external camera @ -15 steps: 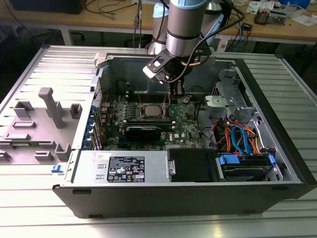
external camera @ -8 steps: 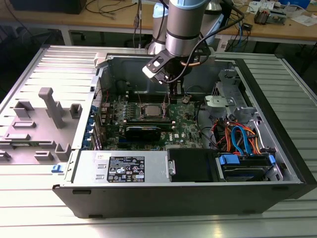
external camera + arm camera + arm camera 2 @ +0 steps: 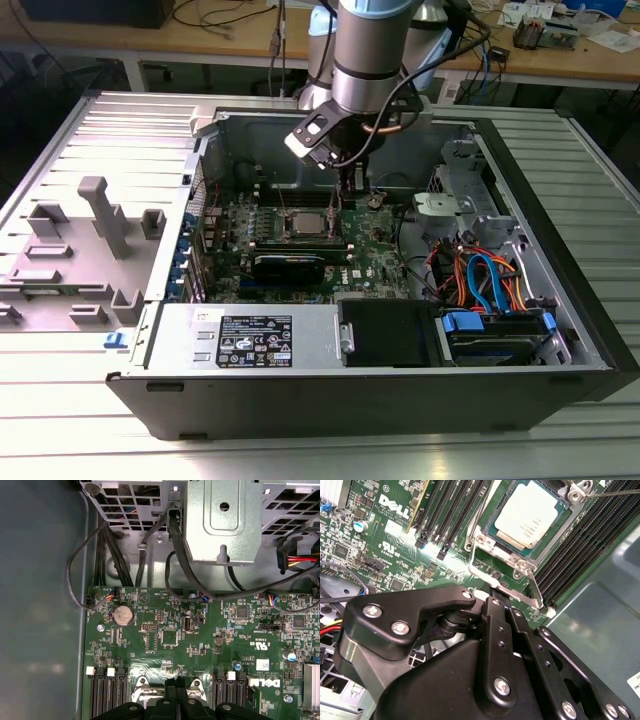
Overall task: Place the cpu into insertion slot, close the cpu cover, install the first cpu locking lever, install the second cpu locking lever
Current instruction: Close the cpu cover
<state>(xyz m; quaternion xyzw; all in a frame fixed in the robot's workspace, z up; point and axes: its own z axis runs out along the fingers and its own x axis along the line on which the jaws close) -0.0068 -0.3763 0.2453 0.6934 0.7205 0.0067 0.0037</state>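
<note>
The cpu (image 3: 530, 512) lies seated in the insertion slot (image 3: 572, 495), and the cpu cover (image 3: 492, 542) is down around it. A locking lever (image 3: 520, 595) runs just beside the gripper (image 3: 500, 602), whose jaws are pressed together. In the exterior view the gripper is at about two o'clock from the cpu. The lever probably needs steady pressure, with no slipping onto the motherboard (image 3: 395, 540).

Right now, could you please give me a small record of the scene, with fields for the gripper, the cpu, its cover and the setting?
gripper: shut, nothing visibly held, tips low at the socket's edge
cpu: seated in the insertion slot, silvery top up
cpu cover: lying down around the cpu
lever rod: latched or not, cannot tell
setting: green motherboard inside an open computer case
</note>
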